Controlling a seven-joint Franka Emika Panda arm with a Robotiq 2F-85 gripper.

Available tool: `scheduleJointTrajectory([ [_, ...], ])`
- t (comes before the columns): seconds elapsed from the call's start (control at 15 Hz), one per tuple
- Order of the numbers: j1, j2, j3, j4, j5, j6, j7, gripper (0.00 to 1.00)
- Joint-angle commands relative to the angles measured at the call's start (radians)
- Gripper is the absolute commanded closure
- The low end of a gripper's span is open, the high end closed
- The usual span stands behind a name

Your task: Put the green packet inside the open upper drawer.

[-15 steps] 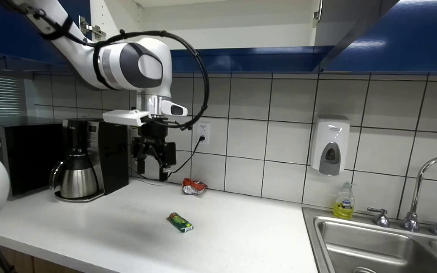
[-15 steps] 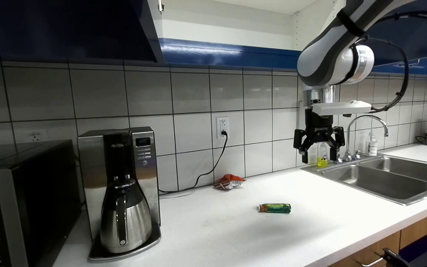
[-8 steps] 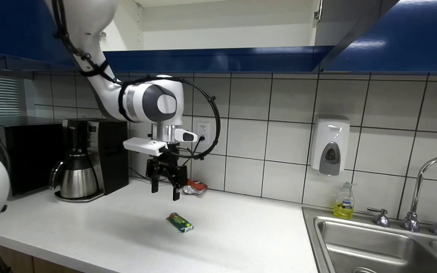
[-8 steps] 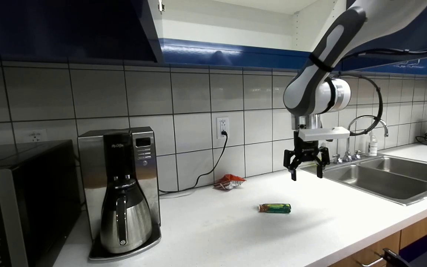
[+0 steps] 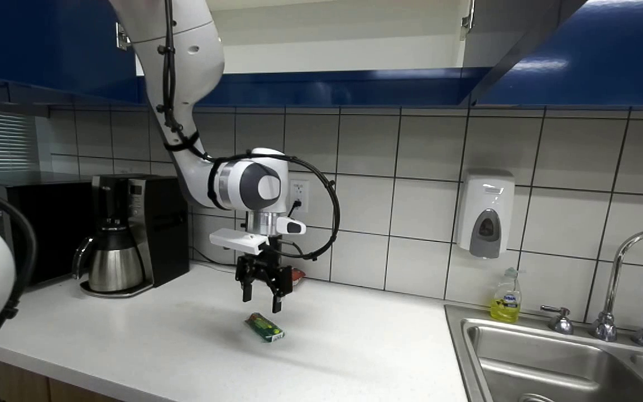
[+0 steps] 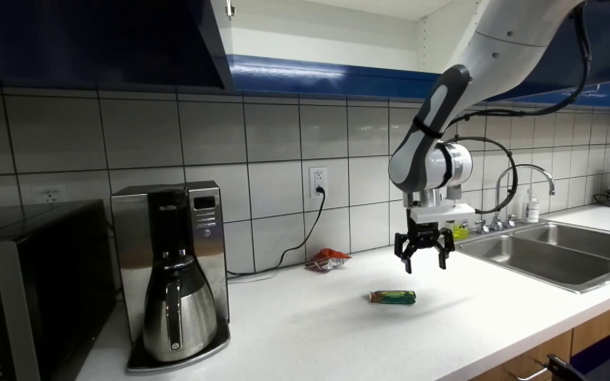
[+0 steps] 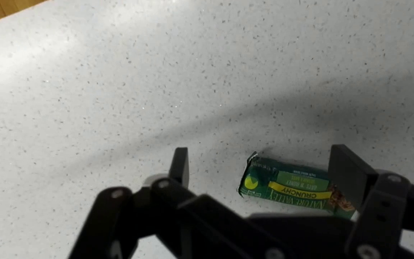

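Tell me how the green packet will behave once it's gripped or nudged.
The green packet is probably brittle inside, since its label reads "CRUNCHY"; a hard squeeze might crumble it. It looks unlikely to roll, lying flat on the counter. Its thin, jagged wrapper edge suggests film that may crinkle or slip slightly.

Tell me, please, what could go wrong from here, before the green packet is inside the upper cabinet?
In the wrist view, one finger hides one end of the green packet; a straight descent could press on it. Its length runs roughly from finger to finger, so closing the open gripper might buckle it. Later, it might catch on the blue edge of the open cabinet.
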Motion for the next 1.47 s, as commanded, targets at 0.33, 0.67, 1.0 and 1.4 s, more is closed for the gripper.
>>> scheduleJointTrajectory([
  [0.33, 0.054, 0.189, -0.016, 0.167, -0.024, 0.001, 0.045, 0.00],
  [0.67, 0.059, 0.212, -0.009, 0.176, 0.003, 0.000, 0.013, 0.00],
  [1.0, 0.064, 0.239, -0.011, 0.198, 0.002, 0.000, 0.015, 0.00],
  [1.4, 0.064, 0.229, -0.007, 0.192, -0.006, 0.002, -0.010, 0.00],
])
